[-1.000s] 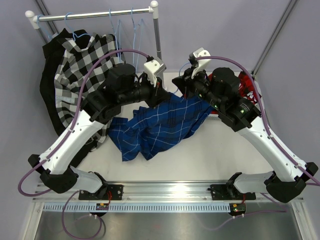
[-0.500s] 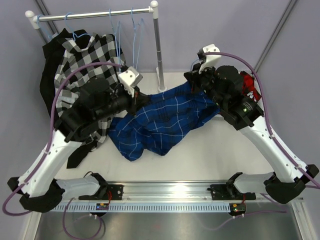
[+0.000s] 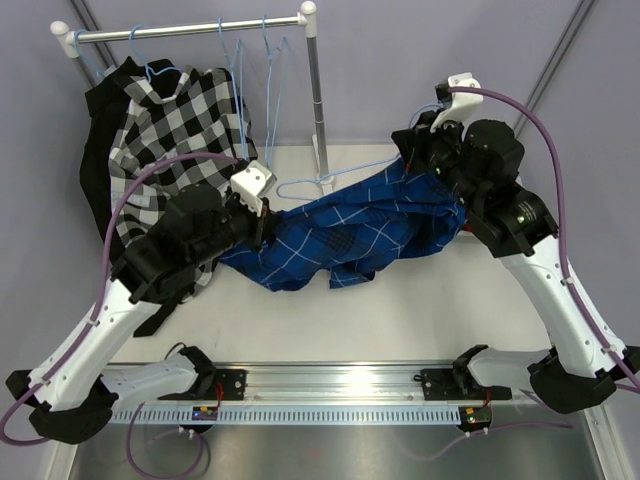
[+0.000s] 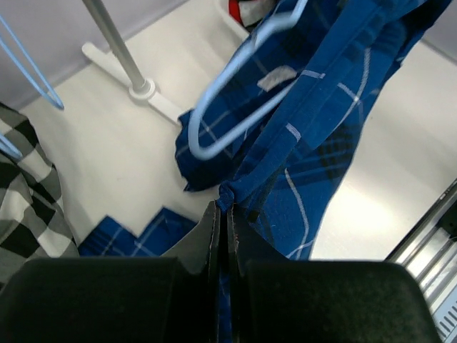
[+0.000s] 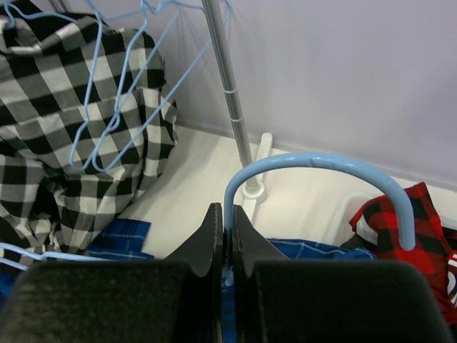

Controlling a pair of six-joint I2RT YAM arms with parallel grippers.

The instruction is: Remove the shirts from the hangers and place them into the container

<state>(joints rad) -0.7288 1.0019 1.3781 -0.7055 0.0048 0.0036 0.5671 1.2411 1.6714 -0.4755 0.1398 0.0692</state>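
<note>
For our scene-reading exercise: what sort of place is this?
Likely a robotics lab bench staged for laundry work: two robot arms bolted to a metal track, a clothes rail with light-blue wire hangers, plain grey walls.

the light was bright and even, falling from above; shadows on the white table [image 3: 430, 300] under the arms were soft and faint. the top view was sharp throughout. in the wrist views the left tool [image 4: 222, 214] and right tool [image 5: 224, 218] were dark near blurs, and the blue shirt [image 4: 314, 143] looked slightly soft. a pale sheen ran along the hanger [image 5: 321, 166] hook.
</note>
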